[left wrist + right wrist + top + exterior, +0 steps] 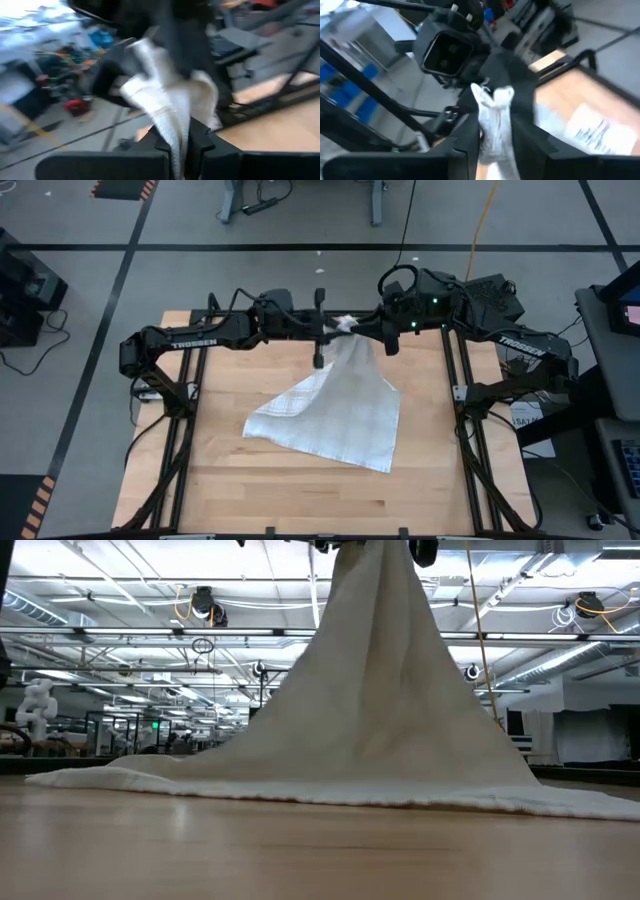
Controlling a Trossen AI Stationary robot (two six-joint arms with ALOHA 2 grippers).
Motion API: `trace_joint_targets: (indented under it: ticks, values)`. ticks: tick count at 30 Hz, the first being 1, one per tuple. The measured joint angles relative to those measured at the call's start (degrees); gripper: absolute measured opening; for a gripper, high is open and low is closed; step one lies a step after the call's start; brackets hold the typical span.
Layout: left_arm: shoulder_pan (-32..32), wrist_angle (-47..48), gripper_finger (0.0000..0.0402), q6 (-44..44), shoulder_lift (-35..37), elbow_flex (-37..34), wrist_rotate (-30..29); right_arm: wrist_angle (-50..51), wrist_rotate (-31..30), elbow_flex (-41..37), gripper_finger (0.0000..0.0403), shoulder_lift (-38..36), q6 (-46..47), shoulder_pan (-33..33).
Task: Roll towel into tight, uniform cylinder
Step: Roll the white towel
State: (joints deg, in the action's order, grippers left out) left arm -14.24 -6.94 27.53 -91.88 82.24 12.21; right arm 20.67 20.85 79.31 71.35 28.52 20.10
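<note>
The white checked towel [335, 405] hangs from my left gripper at the table's far middle and fans out downward; its lower edge [300, 790] lies on the wooden table. My left gripper [328, 330] and my right gripper [372, 332] meet high above the table, the left shut on the towel's bunched top [345, 325], the right still part open around it. The low view shows the towel as a tent rising out of the picture's top. My left gripper pinches a bunched, several-layered bit of the towel's top [177, 135] between its two fingers, coming level from the table's left. The cloth hangs below. My right gripper has its two fingers part open around the bunched top [492, 130], coming level from the table's right. The towel hangs, lower part on the table.
Black frame rails run along the table's left [185, 395] and right [462, 395] sides. Bare wood lies toward the near edge [320, 500]. A white printed sheet [597, 130] lies by the right side.
</note>
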Motion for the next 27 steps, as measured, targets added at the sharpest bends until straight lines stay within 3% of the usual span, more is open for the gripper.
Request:
trace_joint_targets:
  ticks: [3, 9, 13, 20, 27]
  values:
    - [-0.2, -1.5, 0.002, 0.0, 0.5, -0.1, -2.8, 0.7, 1.7, 0.0, 0.0109, 0.0, 3.0, 0.8]
    - [-1.6, -0.3, 0.002, -1.6, 0.9, -0.1, 7.2, 1.4, 0.1, 0.3, 0.0133, -1.6, 3.0, 1.3]
    - [-1.5, 1.8, 0.002, -1.6, 1.0, 0.0, 11.0, 4.6, -2.4, 2.1, 0.0159, -1.6, -2.0, 1.3]
    - [-1.5, 3.4, 0.002, -0.9, 1.0, 0.0, 11.6, 3.1, 2.9, 2.6, 0.0211, 1.5, -1.0, 0.5]
    - [-1.5, 6.5, 0.002, 0.4, 1.0, 0.0, 11.6, -0.8, 1.5, 2.6, 0.0219, 2.8, -1.2, -1.1]
